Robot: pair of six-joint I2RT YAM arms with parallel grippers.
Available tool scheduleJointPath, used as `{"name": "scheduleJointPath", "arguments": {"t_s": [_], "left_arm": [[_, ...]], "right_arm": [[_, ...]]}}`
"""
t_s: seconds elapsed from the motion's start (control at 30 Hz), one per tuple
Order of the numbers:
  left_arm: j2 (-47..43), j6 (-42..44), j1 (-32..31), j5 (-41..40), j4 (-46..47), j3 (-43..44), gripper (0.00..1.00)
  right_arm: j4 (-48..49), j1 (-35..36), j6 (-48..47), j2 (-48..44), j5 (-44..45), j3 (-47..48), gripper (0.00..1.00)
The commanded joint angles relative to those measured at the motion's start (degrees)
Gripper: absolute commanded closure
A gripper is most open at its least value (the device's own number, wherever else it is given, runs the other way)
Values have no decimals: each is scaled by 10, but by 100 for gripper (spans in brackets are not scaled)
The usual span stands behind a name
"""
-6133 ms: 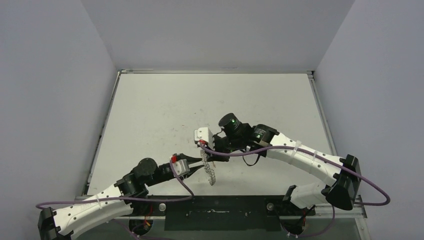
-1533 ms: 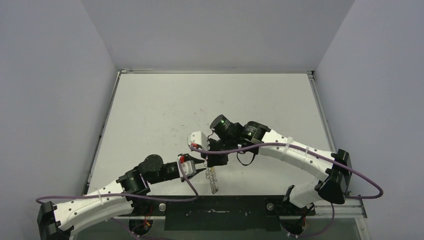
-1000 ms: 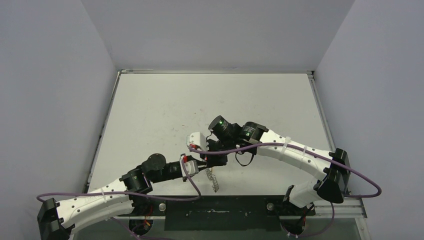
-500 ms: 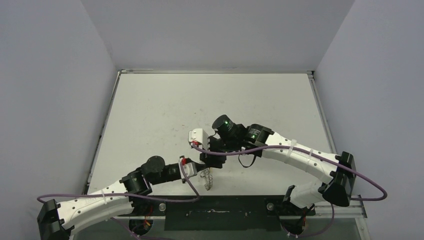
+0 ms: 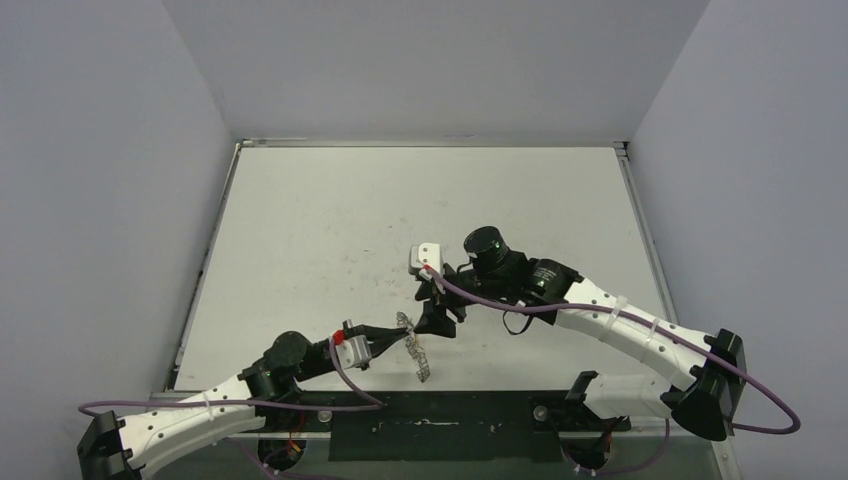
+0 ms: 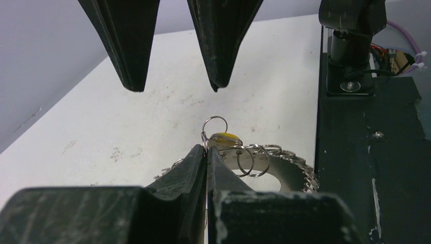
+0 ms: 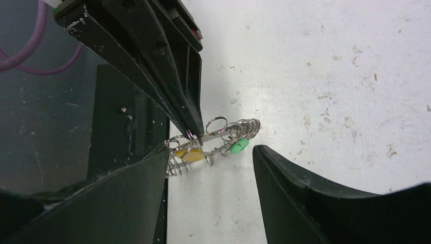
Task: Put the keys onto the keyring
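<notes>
Keyring (image 7: 238, 130) in grip of left hand (image 7: 192, 133)

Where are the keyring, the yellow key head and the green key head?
keyring (image 6: 292, 163), left wrist view, flat disc beside the hole
yellow key head (image 6: 225, 137), left wrist view, top of the plastic
green key head (image 7: 237, 147), right wrist view, middle of the plastic

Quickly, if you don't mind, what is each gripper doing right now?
Left gripper: closed on a wire loop of the keyring.
Right gripper: open, holding nothing.

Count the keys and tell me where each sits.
2. The yellow-headed key sits against the keyring beside the left gripper. The green-headed key hangs farther along it. More could be hidden.
</notes>
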Motion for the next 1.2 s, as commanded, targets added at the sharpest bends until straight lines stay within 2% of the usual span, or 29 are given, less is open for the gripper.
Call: {"name": "scheduleJointPath", "arguments": {"t_s": [0.0, 0.1, 0.23, 0.43, 0.6, 0.83, 1.17], "left_arm": [[-15, -11, -3, -8, 97, 1, 100], [-15, -11, -3, -8, 97, 1, 100], [-14, -10, -3, -9, 98, -1, 100], [-15, -9, -3, -8, 97, -1, 100], [-17, -7, -3, -10, 95, -1, 100], [-21, -6, -3, -10, 93, 0, 100], [-25, -6, -3, -4, 95, -1, 100]], "right_arm": [[91, 4, 83, -3, -28, -20, 36], [109, 8, 111, -6, -23, -32, 37], [101, 14, 120, -1, -7, -36, 43], [70, 15, 112, 20, -21, -27, 68], [56, 15, 104, 22, -21, -25, 76], [33, 13, 95, 25, -3, -26, 100], [29, 13, 84, 40, 9, -42, 100]]}}
